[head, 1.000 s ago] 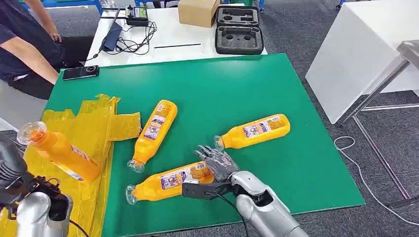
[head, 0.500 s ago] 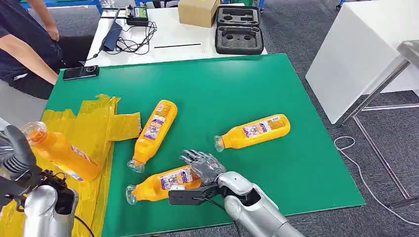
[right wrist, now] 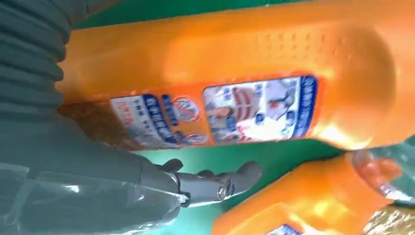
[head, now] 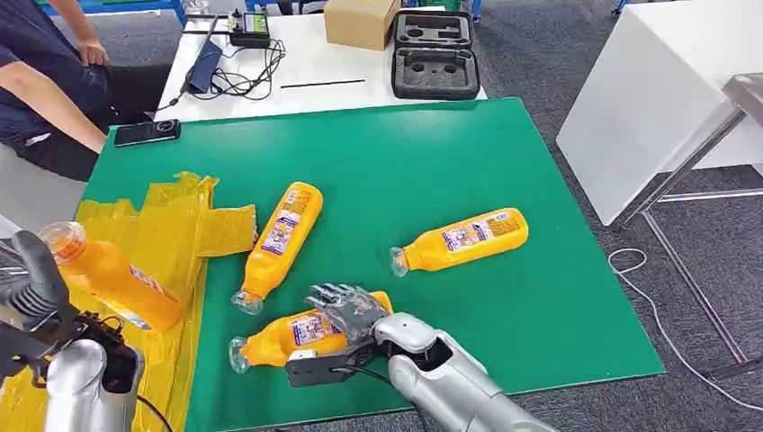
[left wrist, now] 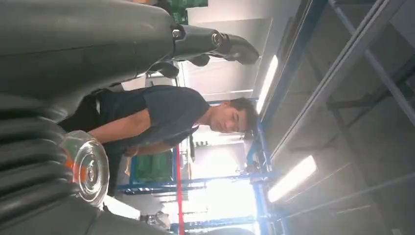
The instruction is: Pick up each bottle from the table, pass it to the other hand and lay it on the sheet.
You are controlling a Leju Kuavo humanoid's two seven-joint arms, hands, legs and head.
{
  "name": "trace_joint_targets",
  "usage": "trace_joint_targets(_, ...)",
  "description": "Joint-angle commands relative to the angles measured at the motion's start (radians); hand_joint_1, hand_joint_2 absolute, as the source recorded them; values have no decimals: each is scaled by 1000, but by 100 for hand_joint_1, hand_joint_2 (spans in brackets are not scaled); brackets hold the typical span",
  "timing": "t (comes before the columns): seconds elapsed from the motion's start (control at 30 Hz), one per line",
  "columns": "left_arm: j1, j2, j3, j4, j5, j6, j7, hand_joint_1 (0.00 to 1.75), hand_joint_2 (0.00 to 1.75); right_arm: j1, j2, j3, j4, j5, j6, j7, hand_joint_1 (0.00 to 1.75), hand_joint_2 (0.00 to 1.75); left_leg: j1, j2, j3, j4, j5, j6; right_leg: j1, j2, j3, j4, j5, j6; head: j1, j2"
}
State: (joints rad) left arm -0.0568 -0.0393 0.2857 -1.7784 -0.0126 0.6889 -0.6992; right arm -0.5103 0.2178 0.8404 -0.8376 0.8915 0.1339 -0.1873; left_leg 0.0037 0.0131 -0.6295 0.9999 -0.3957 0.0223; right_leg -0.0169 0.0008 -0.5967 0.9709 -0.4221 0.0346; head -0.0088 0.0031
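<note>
Odds and ends beyond the green bench [head: 432, 162]

Far past the hands, a white bench [head: 306, 72] carries a cardboard box [head: 361, 22], an open black foam-lined case [head: 435, 56], tangled black cables [head: 243, 79] and a charger [head: 249, 27]. A dark phone [head: 147, 132] lies on the green corner nearest a seated person in a dark shirt [head: 40, 85]. Grey carpet [head: 576, 243] and a white cabinet [head: 666, 90] lie off to the right.

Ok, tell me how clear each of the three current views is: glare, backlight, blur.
Head view: evenly lit and sharp, labels on the bottles visible. Left wrist view: strongly backlit, ceiling lights blown out, the left hand a dark, soft mass. Right wrist view: very close, the nearest bottle soft, with a bright glare patch.
</note>
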Motion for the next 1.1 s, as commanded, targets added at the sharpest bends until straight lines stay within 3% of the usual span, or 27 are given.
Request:
trace_joint_targets(0.03, 37, -6, 4, -32, 9, 9, 1, 0, 0, -60, 9, 159, 310, 79, -56, 105, 106, 175, 1, -1, 5, -1, -1, -1, 1, 0, 5, -2, -1, -1, 0, 0)
trace_joint_targets(0.07, 40, -6, 4, -34, 9, 8, 1, 0, 0, -57, 5, 158, 314, 79, -58, 105, 175, 175, 1, -2, 6, -2, -1, -1, 1, -1, 6, -2, -1, -1, 0, 0)
trace_joint_targets(0.63, 107, -28, 76, -104, 28, 2, 1, 0, 0, -32, -27, 104, 289, 90, -95, 117, 175, 175, 1, -6, 19, -3, -3, 1, 0, -5, 10, -4, -7, -4, 0, 0)
trace_joint_targets(0.77, 119, -32, 86, -115, 27, -22, 1, 0, 0, 13, -82, 23, 121, 98, -107, 127, 175, 175, 0, -5, 18, -2, -3, 1, 0, -4, 9, -3, -7, -3, 0, 0)
trace_joint_targets(0.9, 140, -35, 84, -130, 24, -51, 1, 0, 0, 171, -207, -167, -355, 66, -55, 126, 175, 175, 1, -9, 17, -1, -3, 1, 0, -7, 9, -3, -7, -3, 0, 0)
trace_joint_targets(1.03, 139, -35, 85, -129, 24, -52, 1, 0, 0, 194, -223, -189, -418, 71, -12, 133, 175, 175, 0, -8, 15, -1, -3, 1, -1, -7, 7, -2, -6, -1, 1, 0)
trace_joint_targets(1.1, 141, -19, 71, -120, 32, -74, 1, 0, 0, 256, -236, -265, -529, 32, -77, 70, 175, 175, 0, -8, 12, -2, -3, 1, -1, -5, 12, -3, -5, -1, 0, 0)
